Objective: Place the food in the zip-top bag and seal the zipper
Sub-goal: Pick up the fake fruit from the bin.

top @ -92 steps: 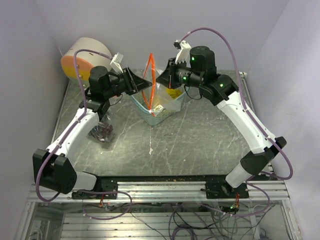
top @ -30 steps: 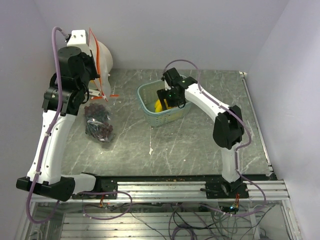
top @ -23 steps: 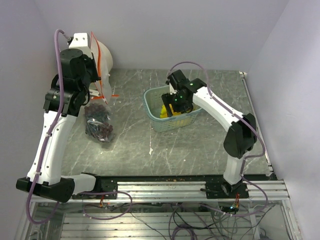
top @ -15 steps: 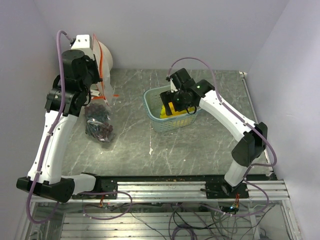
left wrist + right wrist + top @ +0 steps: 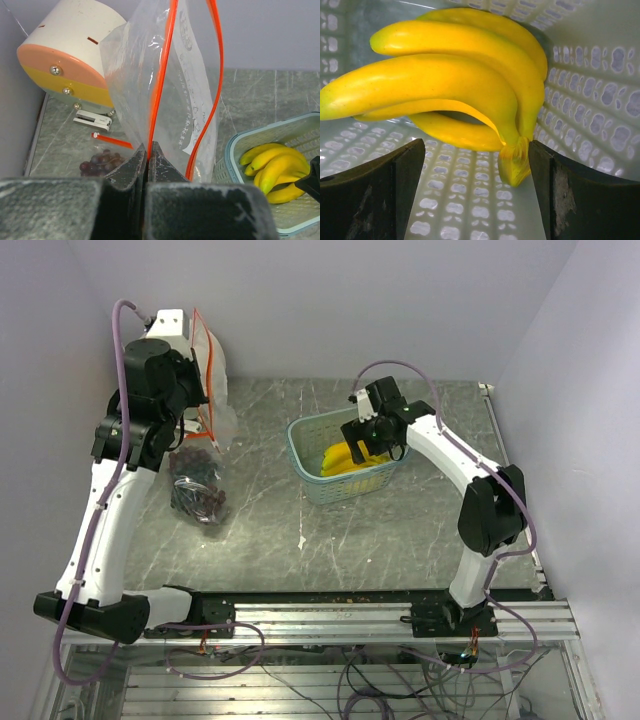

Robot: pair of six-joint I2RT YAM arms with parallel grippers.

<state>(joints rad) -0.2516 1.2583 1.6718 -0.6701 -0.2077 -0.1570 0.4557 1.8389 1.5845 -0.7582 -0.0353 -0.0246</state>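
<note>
Bananas (image 5: 450, 85): smooth, bright yellow, curved, joined at one stubby stem. Lie on the floor of a pale teal basket (image 5: 310, 478) of plastic mesh, oval holes across walls and bottom. Sit at about 1 o'clock from the table's middle in the top view. Grapes (image 5: 197, 487): dark red-purple, round, glossy, heaped in a clump at 9 o'clock. Bag (image 5: 165, 95): thin clear plastic, crinkled, faintly printed, orange zipper strips along the mouth. Held off the table at 10 o'clock, just beyond the grapes, mouth gaping.

Table (image 5: 400, 530): grey stone-look top, veined and scratched white, with an aluminium rail (image 5: 320, 618) along the 6 o'clock edge. Walls (image 5: 400, 310): plain pale lilac. White drum (image 5: 75, 50) with an orange-and-yellow end face in the 10 o'clock corner.

Right gripper (image 5: 476, 160): down inside the basket, black fingers apart, one at each side of the stem end, bananas at 9 o'clock from it. Cannot tell whether either pad touches. Left gripper (image 5: 148, 150): raised, pinched together on one orange zipper strip, well apart from the bananas.
</note>
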